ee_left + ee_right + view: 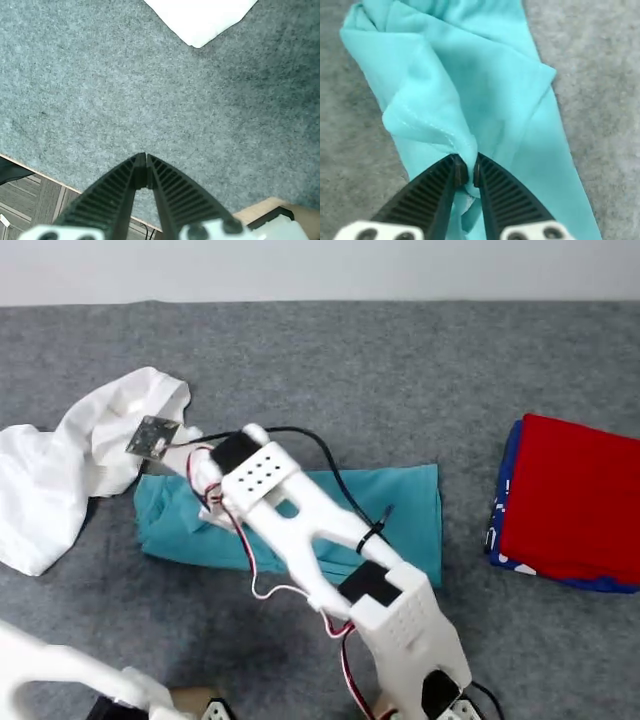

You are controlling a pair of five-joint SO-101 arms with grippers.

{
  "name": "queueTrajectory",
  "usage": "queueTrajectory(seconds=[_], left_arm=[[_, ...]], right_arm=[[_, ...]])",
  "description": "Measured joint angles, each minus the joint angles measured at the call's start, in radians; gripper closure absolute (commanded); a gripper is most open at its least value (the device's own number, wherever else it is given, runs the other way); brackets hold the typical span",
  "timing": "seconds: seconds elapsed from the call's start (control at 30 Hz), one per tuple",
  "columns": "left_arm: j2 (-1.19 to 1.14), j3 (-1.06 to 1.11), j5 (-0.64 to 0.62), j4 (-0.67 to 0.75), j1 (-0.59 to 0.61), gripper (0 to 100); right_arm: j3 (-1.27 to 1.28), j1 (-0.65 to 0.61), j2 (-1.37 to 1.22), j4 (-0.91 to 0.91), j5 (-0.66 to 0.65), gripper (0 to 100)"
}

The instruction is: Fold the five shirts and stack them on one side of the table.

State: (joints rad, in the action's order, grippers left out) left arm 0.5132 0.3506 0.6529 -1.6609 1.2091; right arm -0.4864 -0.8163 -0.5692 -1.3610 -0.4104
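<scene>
A teal shirt (400,505) lies folded into a long band across the middle of the grey table. My right gripper (466,175) is shut on a bunched fold of the teal shirt (485,100); in the high view this arm (300,525) stretches over the shirt to its left end. A crumpled white shirt (70,465) lies at the far left. My left gripper (146,172) is shut on nothing above bare grey cloth, with a corner of the white shirt (200,17) beyond it. The left arm (60,665) sits at the front left corner.
A folded red shirt (575,495) rests on a folded blue shirt (505,510) at the right edge. The table's front edge (50,177) runs close under the left gripper. Bare grey cloth stretches along the back of the table (400,370).
</scene>
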Motion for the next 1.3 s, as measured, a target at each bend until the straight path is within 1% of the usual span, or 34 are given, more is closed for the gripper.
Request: queueTrajectory(seconds=[0.07,0.13,0.33,0.4,0.53,0.6,0.7,0.83,1.07,1.3], left_arm=[[0.0,0.0,0.0,0.0,0.0,99],[0.0,0.0,0.0,0.0,0.0,99],[0.0,0.0,0.0,0.0,0.0,99],[0.0,0.0,0.0,0.0,0.0,99],[0.0,0.0,0.002,0.0,0.0,99],[0.0,0.0,0.002,0.0,0.0,99],[0.0,0.0,0.002,0.0,0.0,99],[0.0,0.0,0.002,0.0,0.0,99],[0.0,0.0,0.002,0.0,0.0,99],[0.0,0.0,0.002,0.0,0.0,99]], right_arm=[[0.0,0.011,-0.018,0.0,0.0,81.6],[0.0,0.026,-0.04,0.0,0.0,78.1],[0.0,0.08,-0.046,-0.005,0.0,82.7],[0.0,0.086,-0.046,-0.018,0.0,86.8],[0.0,0.061,-0.014,-0.064,0.0,99.6],[0.0,0.028,0.009,-0.098,0.0,97.8],[0.0,-0.017,0.02,-0.173,0.0,98.9],[0.0,-0.028,0.009,-0.258,-0.002,98.8],[0.0,-0.028,-0.13,-0.301,-0.002,98.8],[-0.014,-0.041,-0.166,-0.33,0.0,98.8]])
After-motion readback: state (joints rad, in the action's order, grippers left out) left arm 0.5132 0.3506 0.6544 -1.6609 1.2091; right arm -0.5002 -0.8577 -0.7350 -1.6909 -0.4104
